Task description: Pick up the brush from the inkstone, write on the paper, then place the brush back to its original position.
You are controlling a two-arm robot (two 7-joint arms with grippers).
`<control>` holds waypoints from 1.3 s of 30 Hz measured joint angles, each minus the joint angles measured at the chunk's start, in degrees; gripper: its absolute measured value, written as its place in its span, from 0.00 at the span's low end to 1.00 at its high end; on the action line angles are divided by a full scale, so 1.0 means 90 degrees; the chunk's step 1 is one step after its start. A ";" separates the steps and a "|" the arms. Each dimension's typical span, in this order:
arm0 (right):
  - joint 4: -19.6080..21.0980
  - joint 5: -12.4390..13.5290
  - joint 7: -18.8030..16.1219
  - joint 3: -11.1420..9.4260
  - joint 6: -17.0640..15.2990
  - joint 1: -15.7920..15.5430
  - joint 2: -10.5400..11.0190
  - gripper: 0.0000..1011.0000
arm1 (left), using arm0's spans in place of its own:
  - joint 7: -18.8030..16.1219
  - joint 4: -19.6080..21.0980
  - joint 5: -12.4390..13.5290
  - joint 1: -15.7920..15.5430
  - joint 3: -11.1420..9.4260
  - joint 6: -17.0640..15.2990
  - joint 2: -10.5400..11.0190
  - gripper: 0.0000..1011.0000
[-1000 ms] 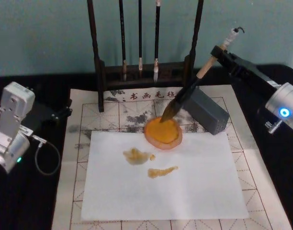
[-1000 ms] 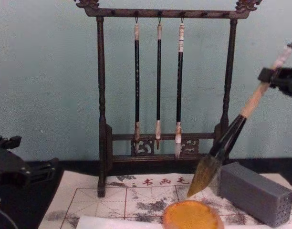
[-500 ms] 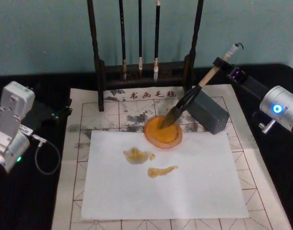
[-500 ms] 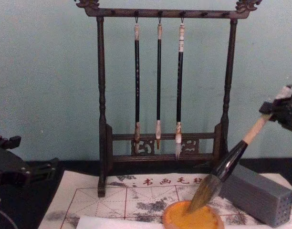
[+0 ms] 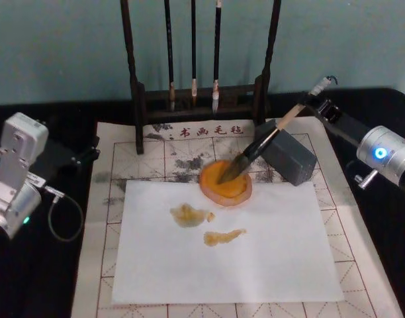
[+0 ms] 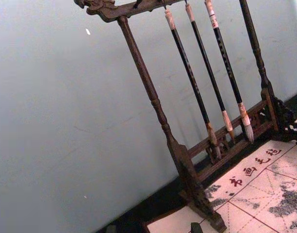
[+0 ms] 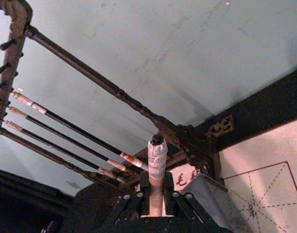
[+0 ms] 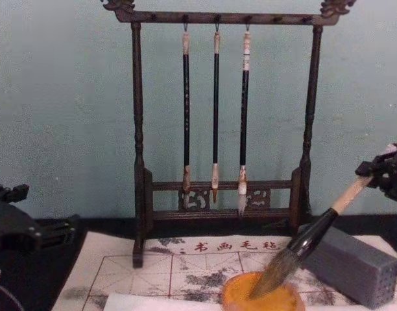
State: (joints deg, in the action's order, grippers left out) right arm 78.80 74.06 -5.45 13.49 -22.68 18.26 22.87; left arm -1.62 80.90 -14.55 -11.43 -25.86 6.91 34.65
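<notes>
Before the teal wall (image 5: pixel 70 53), our right gripper (image 5: pixel 312 105), fingers pinching the brush (image 5: pixel 269 139), is lowering its tuft into the inkstone (image 5: pixel 214 193). We are judging the return nearly complete. The left gripper (image 5: pixel 89 155) is idling.

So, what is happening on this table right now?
The right gripper holds the large tan-handled calligraphy brush by its top end, tilted, with the bristles in the small round orange dish. The white paper sheet carries two orange marks. The left gripper is parked at the left.
</notes>
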 joint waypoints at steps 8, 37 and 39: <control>-0.0011 0.0179 0.0228 0.0033 0.0081 -0.0049 0.0002 0.18 | 0.0000 0.0000 0.0000 0.0000 0.0000 0.0000 0.0000 0.99; -0.0093 0.0742 0.0716 0.0307 0.0396 -0.0020 0.0027 0.18 | 0.0000 0.0000 0.0000 0.0000 0.0000 0.0000 0.0000 0.99; -0.0099 0.0762 0.0734 0.0331 0.0410 -0.0014 0.0038 0.18 | 0.0000 0.0000 0.0000 0.0000 0.0000 0.0000 0.0000 0.99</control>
State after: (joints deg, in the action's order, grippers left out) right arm 77.91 80.92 1.16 16.47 -18.99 18.13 23.21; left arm -1.62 80.90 -14.55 -11.43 -25.86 6.91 34.65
